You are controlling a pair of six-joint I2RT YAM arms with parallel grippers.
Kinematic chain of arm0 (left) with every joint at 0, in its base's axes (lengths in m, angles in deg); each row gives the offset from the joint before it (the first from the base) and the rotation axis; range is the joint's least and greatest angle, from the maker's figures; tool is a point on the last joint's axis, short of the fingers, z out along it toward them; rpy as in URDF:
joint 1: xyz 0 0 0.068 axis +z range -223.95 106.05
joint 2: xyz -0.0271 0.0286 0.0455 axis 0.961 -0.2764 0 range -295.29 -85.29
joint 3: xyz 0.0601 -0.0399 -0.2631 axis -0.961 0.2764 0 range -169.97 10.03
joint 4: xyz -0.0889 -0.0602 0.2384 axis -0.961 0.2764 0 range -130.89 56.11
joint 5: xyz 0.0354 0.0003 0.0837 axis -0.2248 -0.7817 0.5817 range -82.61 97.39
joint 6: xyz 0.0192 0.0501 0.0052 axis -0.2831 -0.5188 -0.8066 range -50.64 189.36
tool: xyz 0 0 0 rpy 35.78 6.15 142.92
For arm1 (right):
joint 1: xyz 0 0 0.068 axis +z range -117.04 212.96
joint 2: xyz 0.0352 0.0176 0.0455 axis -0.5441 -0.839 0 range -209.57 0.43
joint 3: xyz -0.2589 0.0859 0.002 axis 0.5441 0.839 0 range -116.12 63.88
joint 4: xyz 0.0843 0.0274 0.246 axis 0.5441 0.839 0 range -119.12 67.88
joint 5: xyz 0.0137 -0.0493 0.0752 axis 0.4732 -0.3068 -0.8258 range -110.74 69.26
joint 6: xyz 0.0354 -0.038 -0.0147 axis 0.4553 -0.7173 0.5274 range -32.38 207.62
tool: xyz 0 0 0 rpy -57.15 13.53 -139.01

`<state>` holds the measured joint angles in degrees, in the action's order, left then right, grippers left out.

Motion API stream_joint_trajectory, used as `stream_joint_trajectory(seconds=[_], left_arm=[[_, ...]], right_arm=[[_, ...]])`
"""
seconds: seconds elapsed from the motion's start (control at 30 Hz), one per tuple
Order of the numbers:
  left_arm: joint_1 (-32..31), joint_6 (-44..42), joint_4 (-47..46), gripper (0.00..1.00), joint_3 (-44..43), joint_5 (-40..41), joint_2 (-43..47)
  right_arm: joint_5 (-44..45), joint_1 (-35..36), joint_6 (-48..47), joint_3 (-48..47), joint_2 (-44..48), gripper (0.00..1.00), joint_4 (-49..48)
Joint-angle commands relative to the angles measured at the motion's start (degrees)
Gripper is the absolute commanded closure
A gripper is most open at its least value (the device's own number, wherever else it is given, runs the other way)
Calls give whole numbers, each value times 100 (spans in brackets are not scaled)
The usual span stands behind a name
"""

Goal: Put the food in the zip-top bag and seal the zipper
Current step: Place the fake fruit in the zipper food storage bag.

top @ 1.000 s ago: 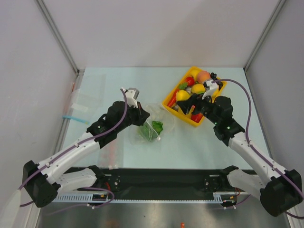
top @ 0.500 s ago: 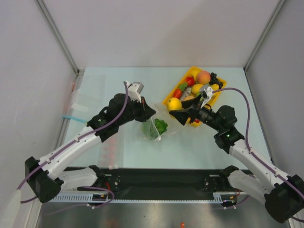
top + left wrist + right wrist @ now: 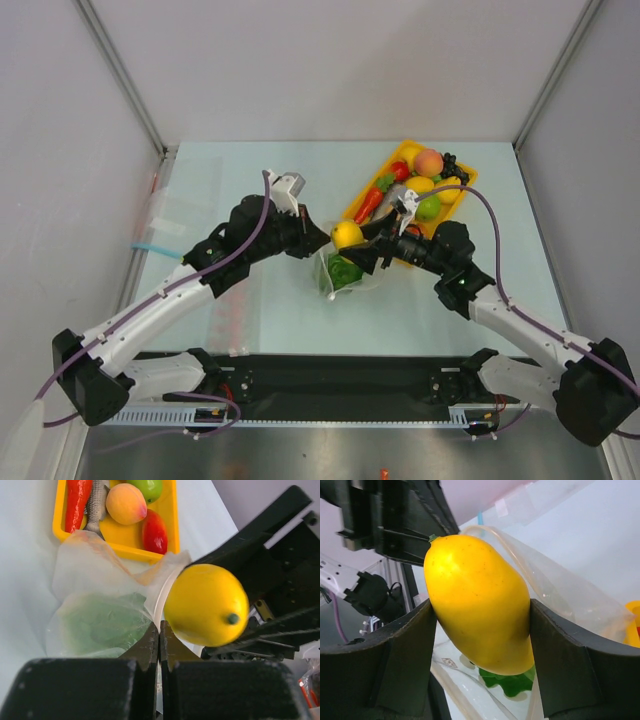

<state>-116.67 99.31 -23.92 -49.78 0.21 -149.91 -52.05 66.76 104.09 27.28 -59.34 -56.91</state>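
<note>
Lemon (image 3: 477, 602) was squeezed tight in our right fingers (image 3: 562, 660), just over the open bag (image 3: 95, 580), ready to drop in. Our left fingers (image 3: 146, 647) pinched its rim to hold it open. Lettuce (image 3: 100, 625) lay inside.

Grips the yellow lemon-like fruit (image 3: 347, 235) in the right tool (image 3: 353, 241) just over the zip-top bag (image 3: 366, 281), green lettuce (image 3: 345, 271) inside. Meets the bag's mouth with the left tool (image 3: 320, 243), near the yellow tray (image 3: 403, 150).
</note>
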Motion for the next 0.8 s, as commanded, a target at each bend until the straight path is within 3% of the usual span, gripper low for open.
stream_joint_trajectory(seconds=[0.0,0.37,0.57,0.6,0.63,0.77], left_arm=[[62,-7,-177,99,-206,-196,20],[167,-60,-80,99,-233,-451,20],[176,-95,-27,100,-303,-442,2],[176,-95,-27,100,-303,-442,2],[194,-95,-36,100,-294,-442,11],[369,1,-150,100,-172,-477,177]], right_arm=[[204,30,-205,-128,-350,60,-332],[1467,311,-645,-365,-993,60,45],[2093,548,-908,-427,-809,39,353],[2172,566,-900,-453,-800,25,406],[2199,601,-926,-471,-808,21,493],[2340,680,-935,-550,-747,12,617]])
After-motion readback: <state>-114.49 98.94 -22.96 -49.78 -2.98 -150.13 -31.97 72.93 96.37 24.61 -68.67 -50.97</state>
